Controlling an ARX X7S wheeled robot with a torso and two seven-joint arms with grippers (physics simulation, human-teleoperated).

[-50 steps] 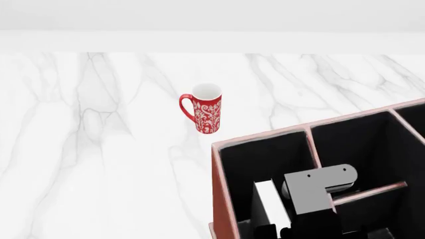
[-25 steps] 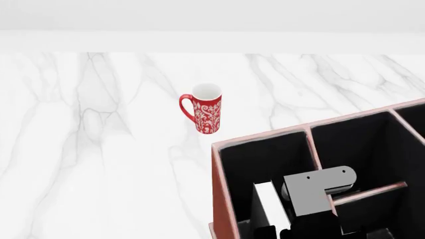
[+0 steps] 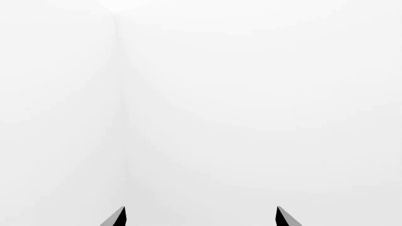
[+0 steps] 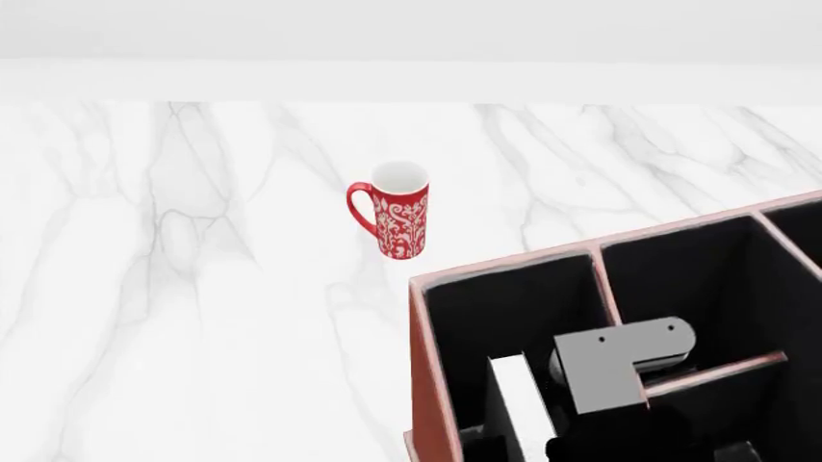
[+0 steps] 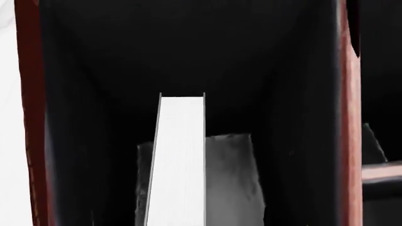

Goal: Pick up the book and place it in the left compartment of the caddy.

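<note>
A: What is seen, big to small?

B: Marble tabletop (image 4: 192, 289) is spread across the head view. The caddy (image 4: 430, 385) is seen at the lower right, reddish-brown outside, black inside, pale rims. The left compartment (image 4: 514, 313) is entered from above by the right arm.

A: Book?

B: The book (image 5: 179, 160) is seen inside the left compartment, edge-on with white pages up, black covers either side. In the head view it (image 4: 521, 409) is seen just left of the grey wrist bracket (image 4: 617, 361).

A: Right gripper?

B: Fingers are not shown clearly; whether the book is pinched cannot be told.

A: Left?

B: The left gripper (image 3: 201, 217) is seen spread apart, nothing between the tips, blank white wall ahead.

A: Else?

B: A red patterned mug (image 4: 396, 210) is stood upright, well apart from the caddy.
</note>
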